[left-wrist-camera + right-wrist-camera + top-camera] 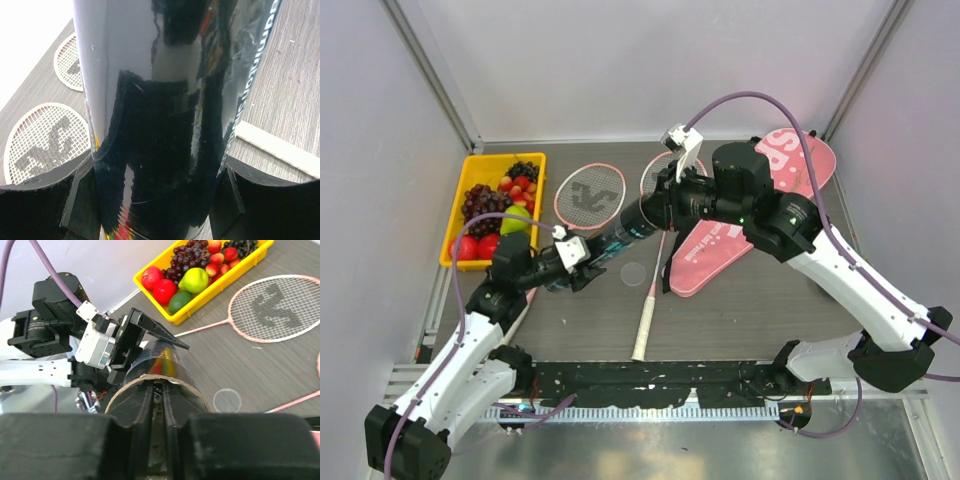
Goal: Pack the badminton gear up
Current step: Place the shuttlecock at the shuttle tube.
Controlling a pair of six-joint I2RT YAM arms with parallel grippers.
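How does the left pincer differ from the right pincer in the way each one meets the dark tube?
The left pincer clasps the dark tube from outside, around its body, while the right pincer points into the tube's open end. The left pincer's jaws stand wide, one on each side of the tube. The right pincer's jaws are almost together. Both work on the same tube.

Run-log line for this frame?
left pincer: gripping tube | right pincer: shut at tube mouth | cap on table | rackets unpacked
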